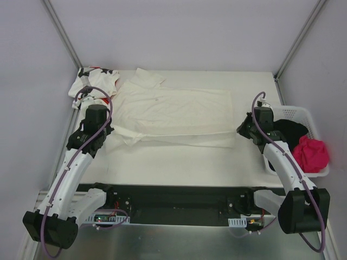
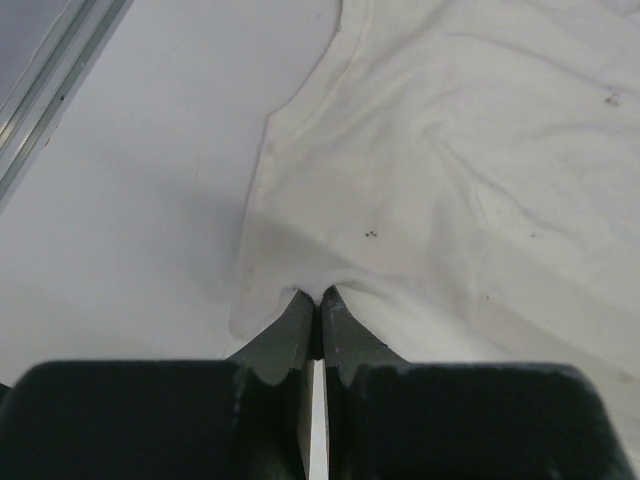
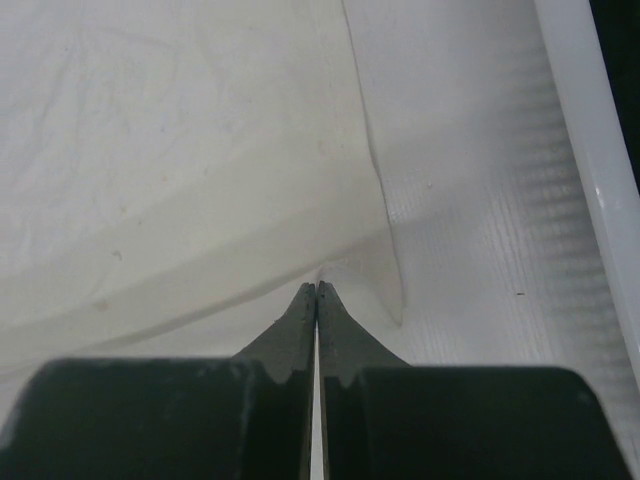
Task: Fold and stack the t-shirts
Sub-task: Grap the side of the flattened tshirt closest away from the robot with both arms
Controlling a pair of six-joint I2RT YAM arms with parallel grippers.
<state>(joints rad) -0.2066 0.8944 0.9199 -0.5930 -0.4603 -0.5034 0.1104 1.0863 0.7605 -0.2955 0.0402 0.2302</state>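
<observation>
The large cream-white t-shirt (image 1: pixel 173 114) lies spread flat across the middle of the table, with its near edge partly folded over. My left gripper (image 1: pixel 111 130) is at the shirt's near left corner. In the left wrist view the left gripper (image 2: pixel 318 294) is shut, and the cloth (image 2: pixel 430 170) puckers into its tips. My right gripper (image 1: pixel 239 130) is at the near right corner. Seen from the right wrist, it (image 3: pixel 317 288) is shut on the hem (image 3: pixel 200 200). A second t-shirt, white with black stars and red marks (image 1: pixel 92 82), lies crumpled at the far left corner.
A white perforated basket (image 1: pixel 297 115) stands at the right edge, behind my right arm, and holds a black garment (image 1: pixel 290 132) and a pink one (image 1: pixel 312 153). Its rim (image 3: pixel 590 170) shows beside the right gripper. Metal frame posts rise at the far corners.
</observation>
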